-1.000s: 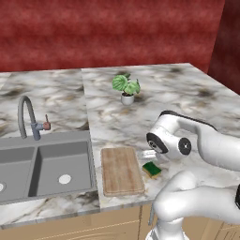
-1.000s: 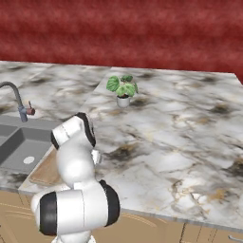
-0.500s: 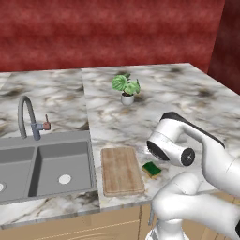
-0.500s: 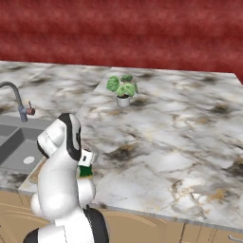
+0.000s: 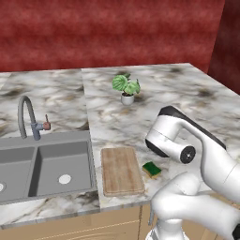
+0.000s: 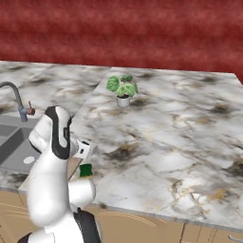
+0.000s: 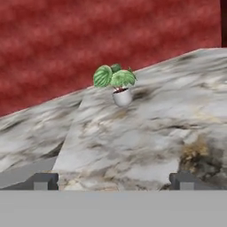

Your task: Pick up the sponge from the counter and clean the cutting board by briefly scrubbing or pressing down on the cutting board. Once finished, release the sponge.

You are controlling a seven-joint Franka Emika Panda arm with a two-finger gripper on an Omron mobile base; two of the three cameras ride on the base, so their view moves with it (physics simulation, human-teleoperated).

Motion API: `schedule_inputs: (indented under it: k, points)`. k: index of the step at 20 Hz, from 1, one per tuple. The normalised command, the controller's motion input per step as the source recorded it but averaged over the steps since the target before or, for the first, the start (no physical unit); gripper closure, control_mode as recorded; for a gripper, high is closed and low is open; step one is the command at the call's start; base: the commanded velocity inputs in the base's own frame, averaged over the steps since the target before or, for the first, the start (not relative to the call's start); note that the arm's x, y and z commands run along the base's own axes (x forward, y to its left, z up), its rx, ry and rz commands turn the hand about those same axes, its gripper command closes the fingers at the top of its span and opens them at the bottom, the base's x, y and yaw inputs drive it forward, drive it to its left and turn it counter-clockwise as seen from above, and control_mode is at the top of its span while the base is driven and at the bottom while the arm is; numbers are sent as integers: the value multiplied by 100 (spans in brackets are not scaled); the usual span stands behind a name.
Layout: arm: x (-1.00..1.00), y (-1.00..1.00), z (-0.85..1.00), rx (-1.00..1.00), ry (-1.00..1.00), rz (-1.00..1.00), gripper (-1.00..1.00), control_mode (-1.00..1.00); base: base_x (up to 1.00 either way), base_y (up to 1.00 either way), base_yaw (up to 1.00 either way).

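The sponge [image 5: 152, 169], a small dark green block with a yellow edge, lies on the marble counter [image 5: 140, 126] just right of the cutting board [image 5: 122, 171]. The board is a light wooden rectangle near the counter's front edge, beside the sink. In the right base view the sponge [image 6: 86, 170] shows just below my white hand [image 6: 83, 149], which hangs over it without touching. My gripper [image 7: 114, 181] is open and empty, with one dark fingertip [image 7: 44, 181] at each bottom corner of the hand view. The hand looks across the counter.
A potted plant [image 5: 125, 87] in a white pot stands farther back on the counter. The grey double sink [image 5: 42, 166] with its faucet [image 5: 28, 117] lies left of the board. A red wall closes the back. My arm's big links [image 5: 197, 154] bulk over the counter's right front.
The arm has folded down and swung, so the hand now hangs near the sponge, which has come into the right base view. The jaws have stayed wide open.
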Motion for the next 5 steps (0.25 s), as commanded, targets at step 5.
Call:
schedule_inputs:
  k: [5]
  points:
    - [0,-14,97,-3,7,-16,-100,-100,0,0,0]
